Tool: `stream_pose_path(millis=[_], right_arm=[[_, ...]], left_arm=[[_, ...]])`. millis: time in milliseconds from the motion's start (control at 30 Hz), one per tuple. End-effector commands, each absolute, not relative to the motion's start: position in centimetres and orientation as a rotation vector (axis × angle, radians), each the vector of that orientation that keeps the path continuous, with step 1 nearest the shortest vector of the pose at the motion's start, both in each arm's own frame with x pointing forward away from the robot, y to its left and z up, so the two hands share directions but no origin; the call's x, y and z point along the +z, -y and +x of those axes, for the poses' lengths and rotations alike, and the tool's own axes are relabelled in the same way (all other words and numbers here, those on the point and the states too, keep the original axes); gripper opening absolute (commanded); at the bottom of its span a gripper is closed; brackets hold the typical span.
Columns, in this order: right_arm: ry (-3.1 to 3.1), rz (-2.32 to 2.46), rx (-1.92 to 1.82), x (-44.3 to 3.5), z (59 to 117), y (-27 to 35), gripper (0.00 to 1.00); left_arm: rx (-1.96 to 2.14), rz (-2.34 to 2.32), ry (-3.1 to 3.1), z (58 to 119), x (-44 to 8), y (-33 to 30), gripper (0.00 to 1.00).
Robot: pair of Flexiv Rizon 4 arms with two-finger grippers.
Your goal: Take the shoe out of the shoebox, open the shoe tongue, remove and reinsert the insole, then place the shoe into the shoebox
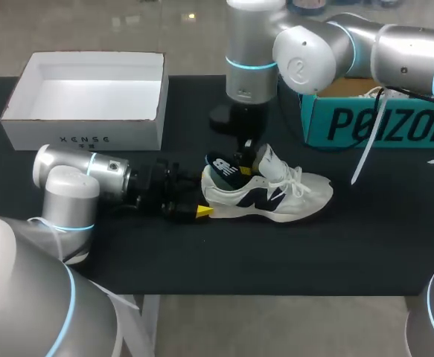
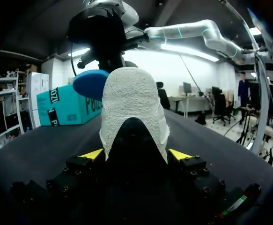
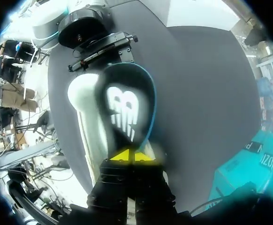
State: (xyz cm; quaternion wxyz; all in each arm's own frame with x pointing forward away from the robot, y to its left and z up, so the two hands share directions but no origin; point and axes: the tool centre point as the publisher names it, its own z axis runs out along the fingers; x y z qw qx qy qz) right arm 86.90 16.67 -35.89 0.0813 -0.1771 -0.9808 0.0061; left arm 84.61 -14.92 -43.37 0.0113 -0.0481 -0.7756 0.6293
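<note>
- Head view: the sneaker [image 1: 269, 195] sits on its sole on the table [image 1: 202, 253], outside both boxes.
  - The left gripper [image 1: 200, 196] is at its heel, with one yellow tip showing on the near flank.
  - The right gripper [image 1: 244, 163] is directly over the shoe's opening and holds the dark insole [image 1: 221, 168], whose heel end stands clear of the collar.
  - The open white shoebox [image 1: 83, 137] lies well behind the left gripper. A teal box [image 1: 365, 126] lies beyond the right one.
- Left wrist view: the left gripper [image 2: 136, 154] is set moderately wide, its yellow tips pressed against the two sides of the sneaker's [image 2: 132, 108] heel. The insole [image 2: 89, 83] shows ahead of it, above the heel.
- Right wrist view: the right gripper [image 3: 128, 156] is drawn narrow, pinching the insole's [image 3: 127, 108] edge. The sneaker [image 3: 85, 117] lies under and beside the insole, and the left gripper [image 3: 101, 44] is beyond the heel end.
- Step in hand, as judged: handling the insole. Whether it is going out or back in cannot be told.
- To do it well: clamp the heel firmly, guide the insole along the shoe's length at a shallow angle, and avoid folding it or catching the tongue.
</note>
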Motion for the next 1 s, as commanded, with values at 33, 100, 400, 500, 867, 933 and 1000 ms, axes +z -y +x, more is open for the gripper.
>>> stream_pose_path(millis=[33, 100, 400, 500, 867, 933, 1000], right_arm=[[2.93, -0.522, 0.023, -35.8, 88.0, -18.9, 0.0], [2.939, -0.521, 0.002, -35.2, 88.3, -19.1, 0.0], [2.979, -0.592, -0.135, -30.5, 89.7, -18.8, 0.0], [3.003, -0.624, -0.188, -28.0, 90.4, -18.7, 0.0], [3.1, -0.762, -0.374, -17.1, 92.2, -17.6, 0.0], [3.102, -0.797, -0.385, -15.3, 92.5, -17.3, 0.0], [3.105, -0.831, -0.407, -13.5, 92.8, -16.7, 0.0]], left_arm=[[1.96, -0.15, 2.421, 84.6, -43.6, 15.1, 0.0], [1.96, -0.15, 2.421, 84.6, -43.6, 15.1, 0.0], [1.96, -0.15, 2.421, 84.6, -43.6, 15.1, 0.0], [1.96, -0.15, 2.421, 84.6, -43.6, 15.1, 0.0], [1.96, -0.15, 2.421, 84.6, -43.6, 15.1, 0.0], [1.96, -0.15, 2.421, 84.6, -43.6, 15.1, 0.0], [1.96, -0.15, 2.421, 84.6, -43.6, 15.1, 0.0]])
